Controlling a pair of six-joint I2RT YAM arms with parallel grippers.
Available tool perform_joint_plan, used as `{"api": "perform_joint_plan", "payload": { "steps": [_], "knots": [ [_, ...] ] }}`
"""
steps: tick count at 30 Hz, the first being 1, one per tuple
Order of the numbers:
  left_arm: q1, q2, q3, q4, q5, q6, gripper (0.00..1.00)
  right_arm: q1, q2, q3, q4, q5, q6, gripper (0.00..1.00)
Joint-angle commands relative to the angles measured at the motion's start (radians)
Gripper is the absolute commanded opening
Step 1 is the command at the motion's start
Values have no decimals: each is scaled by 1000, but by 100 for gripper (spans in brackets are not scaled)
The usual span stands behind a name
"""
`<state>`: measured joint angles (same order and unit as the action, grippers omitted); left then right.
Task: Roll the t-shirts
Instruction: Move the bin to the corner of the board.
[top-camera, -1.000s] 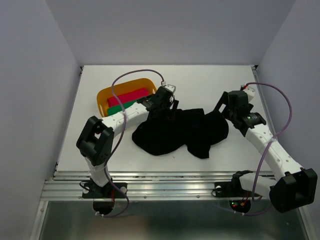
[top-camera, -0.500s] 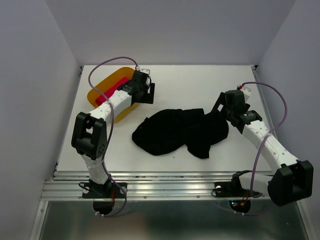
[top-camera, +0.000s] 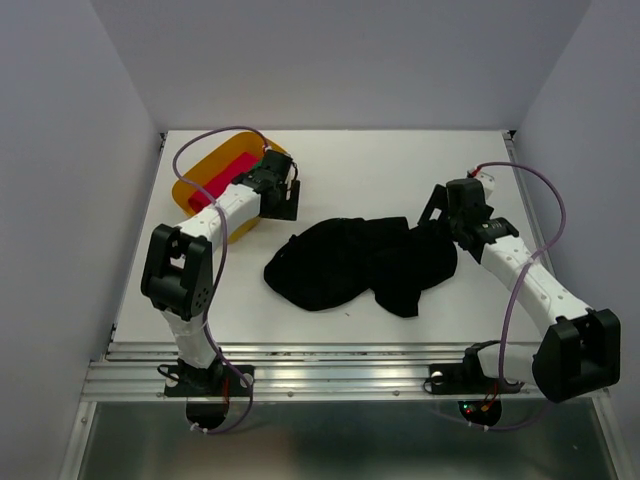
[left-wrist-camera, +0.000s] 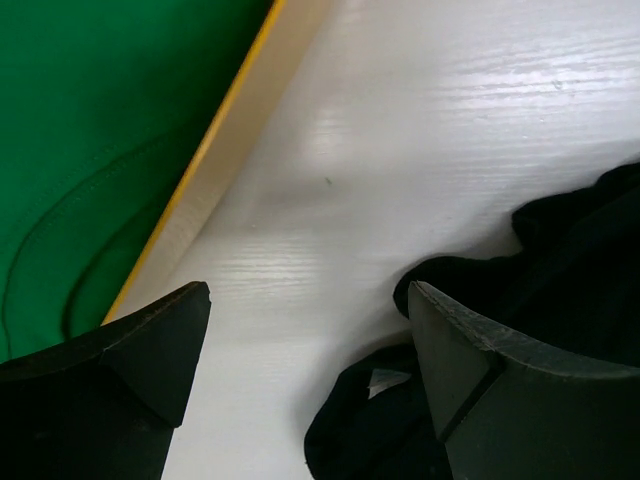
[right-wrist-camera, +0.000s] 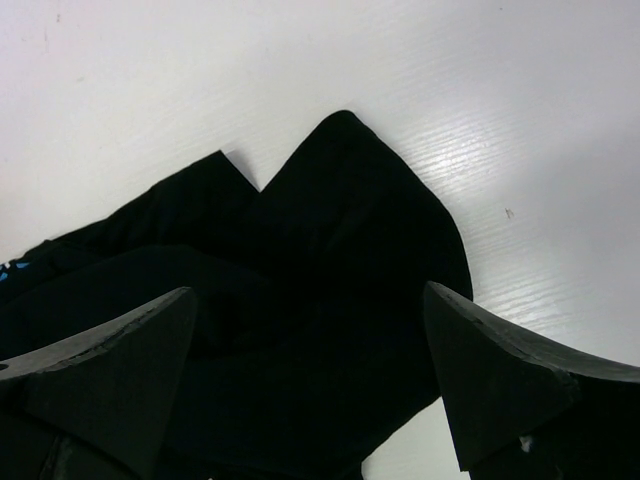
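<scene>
Black t-shirt (top-camera: 360, 262) lies unrolled in a crumpled heap on the white tabletop (top-camera: 400, 165), about mid-table, slightly toward 6 o'clock. Left tool (top-camera: 284, 196) is spread wide and holds nothing. It sits off the shirt's 10 o'clock side, apart from the cloth, just beside the 4 o'clock side of the yellow tub (top-camera: 212, 163). In the left wrist view there is bare tabletop between its fingers, the tub rim and green cloth (left-wrist-camera: 90, 150) toward 10 o'clock, and the shirt edge at 4 o'clock. Red cloth (top-camera: 228, 170) is also in the tub. Right tool (top-camera: 440, 215) is fully spread and empty, at the shirt's 2 o'clock edge. In the right wrist view its fingers sit either side of a pointed fold of shirt; can't tell if they touch it.
</scene>
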<state>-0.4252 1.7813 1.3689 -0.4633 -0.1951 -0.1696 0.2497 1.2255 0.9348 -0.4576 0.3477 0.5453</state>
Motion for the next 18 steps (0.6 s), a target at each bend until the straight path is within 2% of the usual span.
{"api": "perform_joint_plan", "payload": {
  "steps": [1,8,18],
  "knots": [
    [42,-14,22,-18,-75,2,91,2,16,45,48,-30,-24,100],
    [141,30,84,-15,-121,13,91,2,23,55,54,-56,-61,100],
    [204,96,170,-3,-136,39,91,2,28,64,53,-88,-61,100]
  ]
}}
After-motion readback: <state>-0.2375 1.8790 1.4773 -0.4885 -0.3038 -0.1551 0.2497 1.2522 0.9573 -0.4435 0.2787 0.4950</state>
